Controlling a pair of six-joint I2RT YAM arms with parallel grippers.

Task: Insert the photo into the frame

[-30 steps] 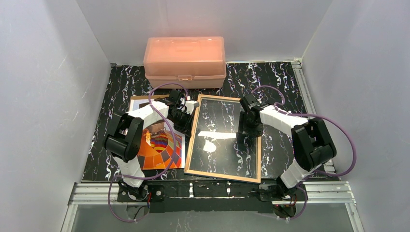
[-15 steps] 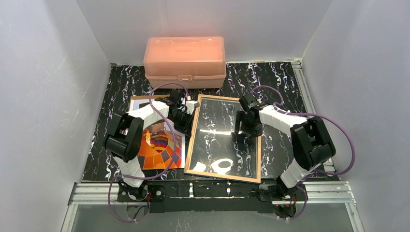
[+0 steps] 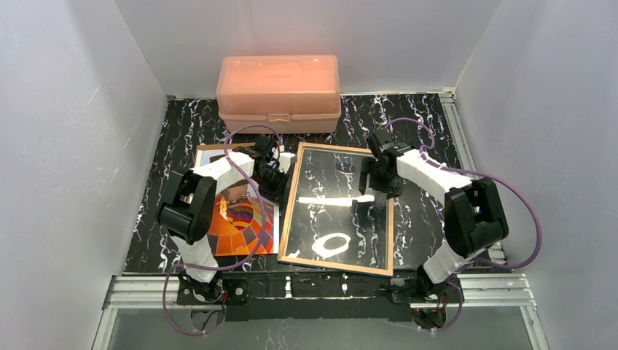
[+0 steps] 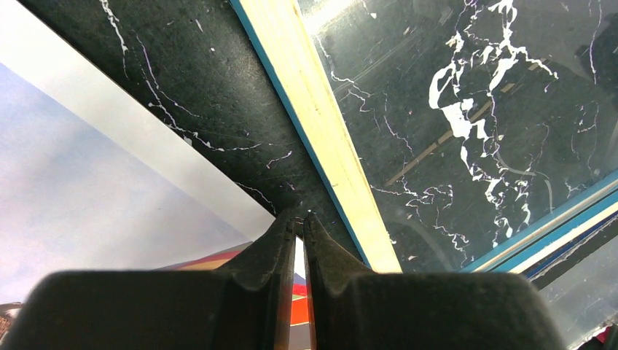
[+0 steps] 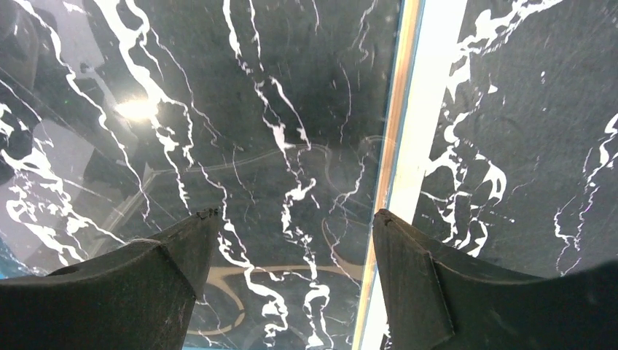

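While the frame [image 3: 331, 219] lies flat at the centre of the top view, marble table [image 3: 423, 124] showing through its glass, we see the photo [image 3: 240, 232] just left of it. The left gripper [image 4: 299, 216] is pinched nearly closed at the photo's right edge beside the frame's left rail. The right gripper [image 5: 291, 219] gapes wide over the right rail, holding nothing.

Robot test cell, laboratory type.
Plain white panel walls [image 3: 65, 146] enclose a black white-veined marble-pattern tabletop [image 3: 182, 124] from 9 through 12 to 3 o'clock; silver aluminium extrusion rail [image 3: 138, 292] at 6 o'clock carries two black-and-white robot arms [image 3: 218, 171] with purple cables [image 3: 538, 233].
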